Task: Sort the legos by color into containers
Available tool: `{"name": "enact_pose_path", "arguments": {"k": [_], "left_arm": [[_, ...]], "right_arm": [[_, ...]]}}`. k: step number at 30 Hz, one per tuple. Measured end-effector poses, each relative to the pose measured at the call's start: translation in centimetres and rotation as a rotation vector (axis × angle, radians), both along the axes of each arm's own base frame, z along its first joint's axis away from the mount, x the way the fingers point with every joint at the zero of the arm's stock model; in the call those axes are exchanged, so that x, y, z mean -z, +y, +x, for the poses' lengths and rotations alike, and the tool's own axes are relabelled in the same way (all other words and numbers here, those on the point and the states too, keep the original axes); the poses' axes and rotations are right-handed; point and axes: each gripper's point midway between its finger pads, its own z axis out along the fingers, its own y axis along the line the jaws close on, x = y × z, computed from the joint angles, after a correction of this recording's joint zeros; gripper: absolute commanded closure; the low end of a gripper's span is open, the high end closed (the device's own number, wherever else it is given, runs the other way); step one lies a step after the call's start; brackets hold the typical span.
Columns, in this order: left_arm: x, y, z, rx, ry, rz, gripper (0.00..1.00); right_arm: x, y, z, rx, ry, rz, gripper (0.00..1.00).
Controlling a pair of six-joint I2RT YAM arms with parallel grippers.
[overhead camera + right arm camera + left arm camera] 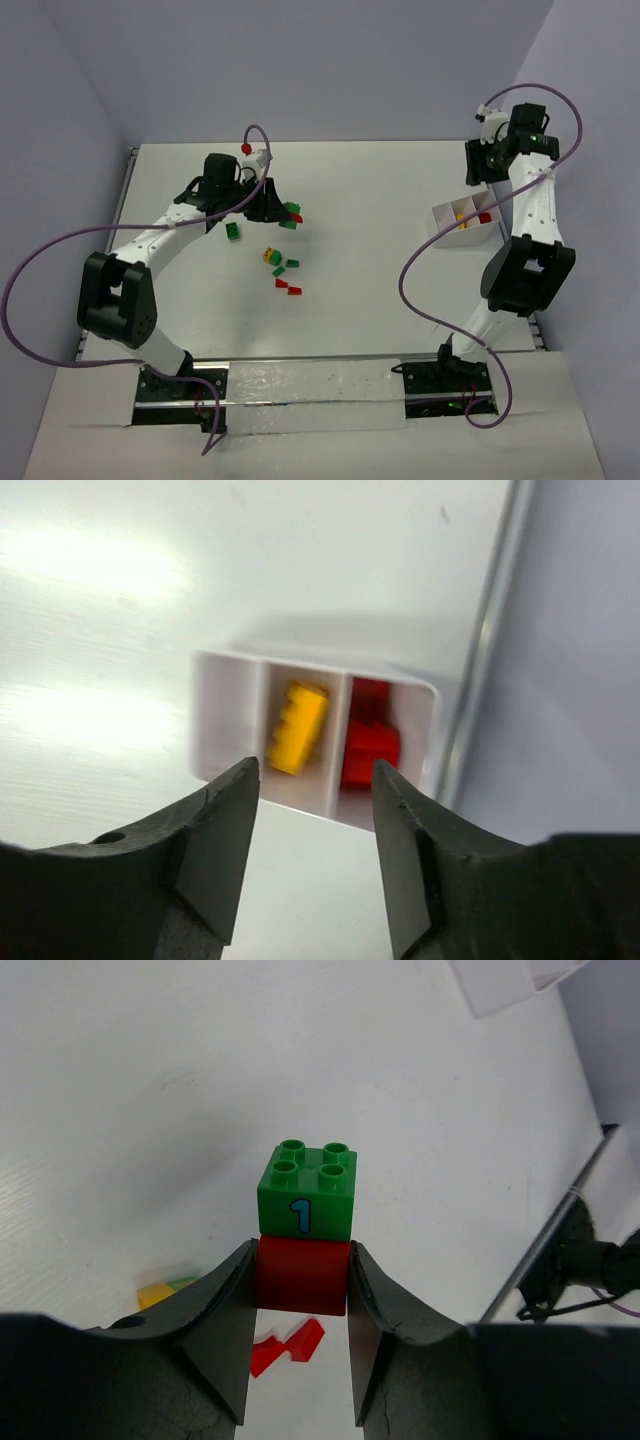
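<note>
Jaws of the left gripper (300,1256) pinch a red brick (302,1288) by its two sides. A green brick (305,1195) marked with a blue 1 is stacked on that red brick, studs up, and stands clear of the fingers. In the top view this pair sits at the tip of the left arm, left of the table's (380,190) middle and toward the far side. The pair is lifted clear of the table.

Just near of that gripper lie the loose legos. A green one (232,231) is furthest left. To its right and nearer are a yellow-and-green stack (270,256) and two small green pieces (292,264). Two red pieces (288,287) lie nearest of all, just beside each other.

On the right gripper (315,772) the jaws are spread with nothing between them. It hangs above the tray (225,715), which sits near the right edge of the table. A yellow brick (298,728) lies in the tray's middle compartment. Red bricks (368,742) lie in the compartment on the right in the right wrist view.
</note>
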Motion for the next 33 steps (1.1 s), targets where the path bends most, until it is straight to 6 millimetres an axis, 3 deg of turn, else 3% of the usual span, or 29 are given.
{"name": "enact_pose_path", "arguments": {"k": [5,9,13,16,20,25,33], "left_arm": [[-3.5,-1.5,-1.4,0.070,-0.024,-0.153,1.00],[-6.2,-2.6,-3.4,0.166,-0.024,-0.306,1.00],[-7.2,-3.2,-5.2,0.253,0.007,-0.389,1.00],[-7.6,-3.6,-6.4,0.312,0.018,-0.413,1.00],[-7.8,-4.4,-8.1,0.393,0.007,-0.412,1.00],[-8.0,-5.1,-9.7,0.458,-0.009,-0.406,1.00],[-8.1,-5.1,-9.8,0.470,-0.025,-0.399,1.00]], "right_arm": [[-7.0,7.2,0.6,-0.149,-0.203,0.193,0.39],[-10.7,16.8,-0.8,-0.385,-0.275,0.393,0.37],[-11.0,26.9,-3.9,-0.642,-0.205,0.620,0.35],[-10.2,31.7,-6.0,-0.762,-0.103,0.744,0.35],[-8.9,36.0,-8.0,-0.869,0.023,0.851,0.35],[-7.5,39.3,-11.0,-0.965,0.149,0.912,0.35],[-5.6,40.7,-13.4,-1.039,0.284,0.919,0.37]]}}
